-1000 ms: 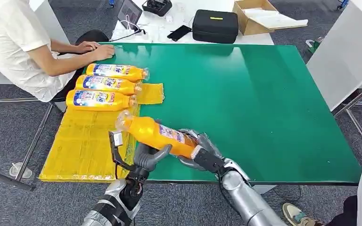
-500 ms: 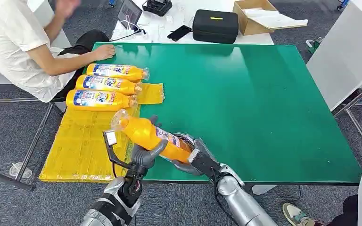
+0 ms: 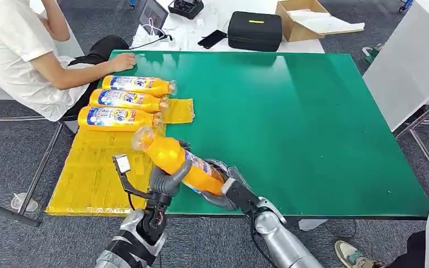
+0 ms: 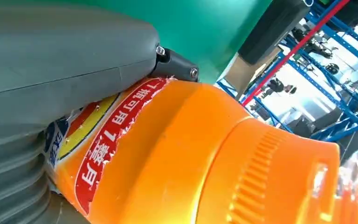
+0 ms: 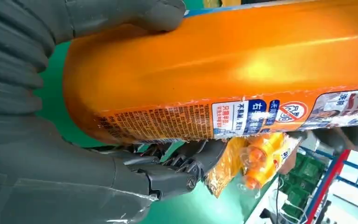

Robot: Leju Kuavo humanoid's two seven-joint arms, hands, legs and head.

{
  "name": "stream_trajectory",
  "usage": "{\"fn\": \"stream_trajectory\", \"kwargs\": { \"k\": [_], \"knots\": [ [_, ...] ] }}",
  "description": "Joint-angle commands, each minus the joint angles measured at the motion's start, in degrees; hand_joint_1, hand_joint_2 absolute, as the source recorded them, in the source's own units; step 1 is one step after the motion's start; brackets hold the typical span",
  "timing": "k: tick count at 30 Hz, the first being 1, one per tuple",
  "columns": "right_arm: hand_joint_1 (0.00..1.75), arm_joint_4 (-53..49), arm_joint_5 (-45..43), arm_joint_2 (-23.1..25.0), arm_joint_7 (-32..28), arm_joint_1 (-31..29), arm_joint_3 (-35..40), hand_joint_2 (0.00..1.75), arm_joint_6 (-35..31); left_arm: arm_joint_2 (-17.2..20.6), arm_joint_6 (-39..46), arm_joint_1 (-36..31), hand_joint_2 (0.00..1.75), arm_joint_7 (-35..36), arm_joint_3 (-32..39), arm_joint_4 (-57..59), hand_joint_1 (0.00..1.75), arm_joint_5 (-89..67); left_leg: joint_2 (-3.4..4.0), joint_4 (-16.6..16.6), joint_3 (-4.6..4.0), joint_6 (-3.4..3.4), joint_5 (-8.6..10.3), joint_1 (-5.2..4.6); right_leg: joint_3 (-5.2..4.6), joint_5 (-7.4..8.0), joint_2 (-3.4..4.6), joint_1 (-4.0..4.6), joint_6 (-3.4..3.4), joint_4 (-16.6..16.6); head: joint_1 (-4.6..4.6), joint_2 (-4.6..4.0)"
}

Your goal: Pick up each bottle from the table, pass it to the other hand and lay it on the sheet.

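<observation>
The orange bottle (image 3: 180, 163) hangs tilted above the near edge of the green table (image 3: 313, 128), its clear cap end raised toward the yellow sheet (image 3: 95, 173) and its base lower, toward the robot's right. The right hand (image 3: 223, 187) cups the base and labelled lower body, fingers wrapped underneath and thumb over the top, as the right wrist view shows up close. The left hand (image 3: 165, 181) closes around the bottle's middle from below; in the left wrist view its thick thumb (image 4: 74, 70) presses on the label, though how firmly the other fingers grip is hard to tell. Both hands hold the bottle at once.

Three more bottles (image 3: 125, 100) lie side by side on the far part of the sheet, caps pointing toward the table's centre. A person in a white shirt (image 3: 17, 50) sits beyond the sheet, one hand resting on the table's far corner. A black case (image 3: 255, 30) and an open cardboard box (image 3: 307, 19) sit on the white surface behind.
</observation>
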Motion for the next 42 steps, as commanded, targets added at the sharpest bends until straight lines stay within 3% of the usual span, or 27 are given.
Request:
{"fn": "stream_trajectory", "kwargs": {
  "k": [1,2,3,4,5,13,32,38,42],
  "knots": [
    [1.45,4.1,0.1,0.6,-0.2,-1.4,0.2,1.75,0.0,1.1,-1.0,-2.1,1.75,0.6,-0.5,0.8,1.75,-0.2,0.07,0.0,0.08,0.00,-0.01,0.05,0.09,0.02,0.00,0.07,-0.10,0.0,0.00,0.00],
    [0.96,4.2,0.0,0.9,-0.5,-1.5,0.3,1.75,0.5,1.4,-0.6,-1.5,1.75,0.0,-0.6,-0.1,1.75,-0.6,0.07,0.0,0.06,0.00,0.00,0.02,0.06,0.02,0.01,0.04,-0.09,0.0,0.00,0.00],
    [0.31,4.2,0.1,1.5,-0.5,-1.5,0.3,1.75,0.4,1.9,0.0,-0.8,1.75,-0.5,-0.8,-1.2,1.75,-1.3,0.15,0.0,0.21,0.01,-0.04,0.10,0.23,0.02,0.02,0.15,-0.20,-0.1,0.02,0.00],
    [0.31,4.1,0.2,2.2,-0.3,-1.6,0.4,1.75,0.3,2.3,0.7,0.2,1.75,-1.0,-0.7,-3.0,1.75,-2.0,0.13,0.0,0.12,-0.01,-0.03,0.05,0.11,0.01,0.04,0.07,-0.13,0.0,0.00,0.02],
    [0.00,4.2,0.3,3.0,0.1,-1.7,0.6,1.75,0.3,2.9,1.7,1.5,1.75,-1.1,-0.5,-5.4,1.75,-2.9,0.18,0.0,0.11,-0.01,-0.03,0.04,0.07,0.02,0.11,0.06,-0.12,0.0,0.02,0.00],
    [0.00,1.0,-0.5,2.8,1.1,0.7,-2.6,1.75,-2.1,4.9,3.3,6.0,1.75,0.7,2.8,-14.2,1.75,-6.8,0.16,0.0,0.16,0.00,-0.04,0.09,0.14,0.00,0.07,0.11,-0.13,0.0,0.00,0.02],
    [0.00,-0.3,-0.8,2.4,0.9,1.8,-4.5,1.75,-2.6,5.3,3.6,6.9,1.75,0.8,4.0,-16.2,1.75,-7.8,0.12,0.0,0.11,0.01,-0.03,0.11,0.11,0.00,0.02,0.13,-0.12,0.0,0.02,0.02],
    [0.00,-1.5,-0.6,3.1,-0.1,3.8,-8.9,1.75,-6.4,5.8,4.2,8.7,1.75,2.1,6.8,-19.0,1.75,-8.7,0.13,0.0,0.13,0.00,-0.03,0.12,0.15,0.00,0.03,0.14,-0.14,0.0,0.02,0.00],
    [0.00,-4.2,-1.4,4.4,-1.3,5.5,-12.1,1.75,-9.9,5.4,12.0,8.5,1.75,3.0,7.6,-19.8,1.75,-11.5,0.04,0.0,0.02,-0.01,0.00,0.08,0.03,-0.01,-0.02,0.08,-0.09,0.0,0.02,0.00]
  ]
}}
